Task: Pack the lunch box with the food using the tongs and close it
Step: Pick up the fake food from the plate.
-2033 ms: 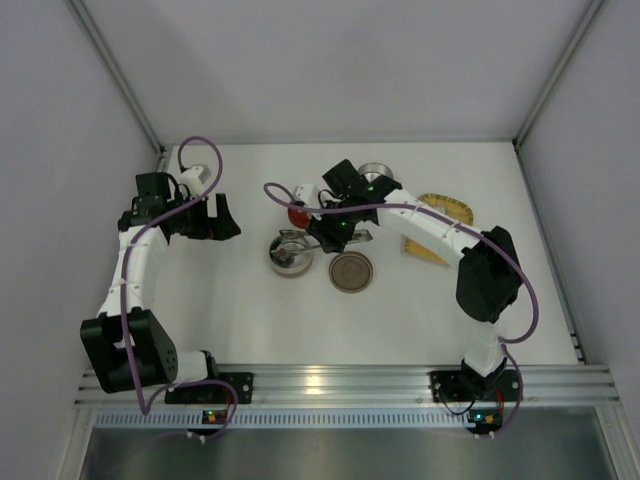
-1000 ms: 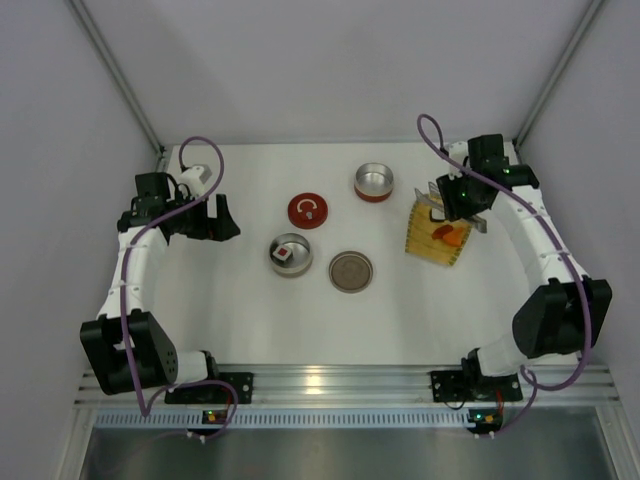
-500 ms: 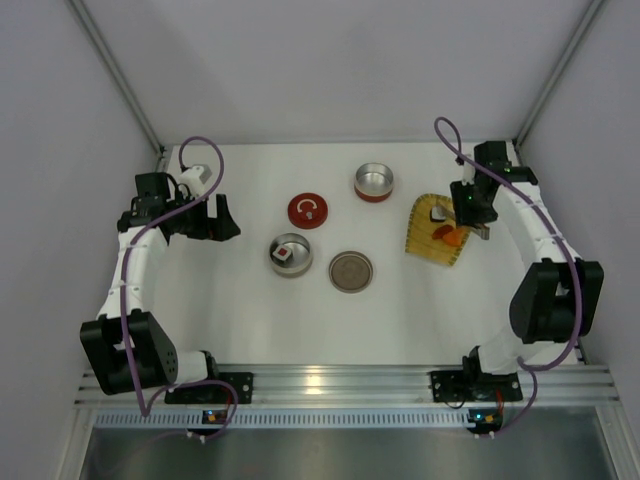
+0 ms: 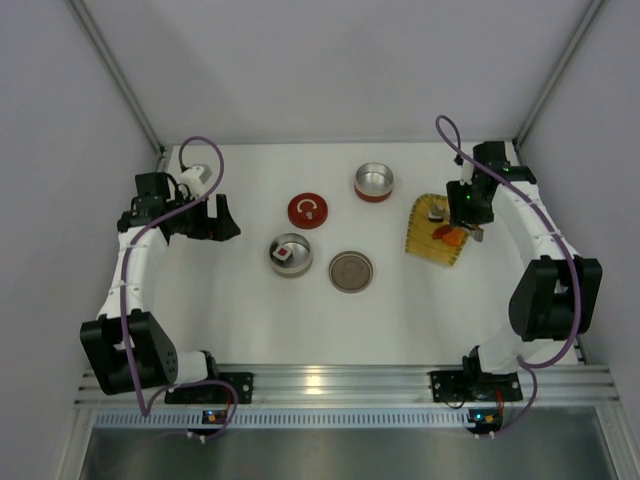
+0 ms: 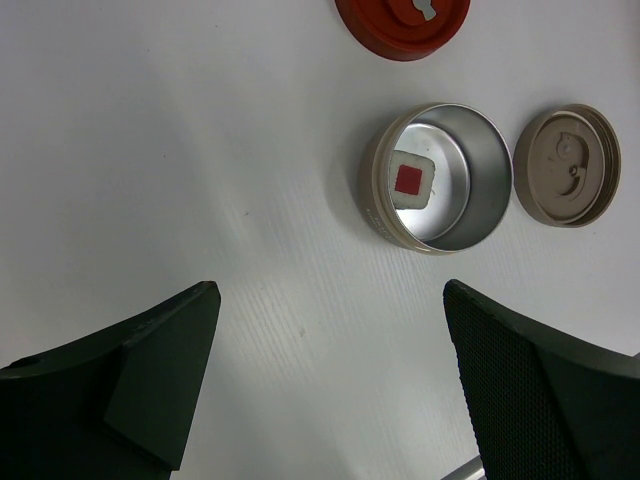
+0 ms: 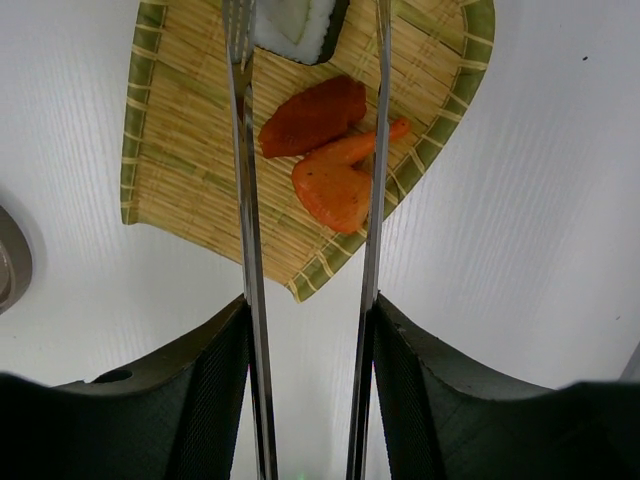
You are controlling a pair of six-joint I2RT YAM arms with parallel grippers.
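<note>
Yellow woven mat on the white table's right side, aluminium rail along the near edge

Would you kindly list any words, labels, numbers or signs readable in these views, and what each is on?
None: no readable text anywhere.
Red lid: a white curved mark, not legible as a letter.
Beige lid: raised relief, no words.
Tongs and mat: plain.

We saw slim silver tongs clamped in the right pincer, arms parted over the orange piece, reddish piece touching it, white-and-black piece beyond, all on the woven mat, a white, red-centred piece inside the open tin.
</note>
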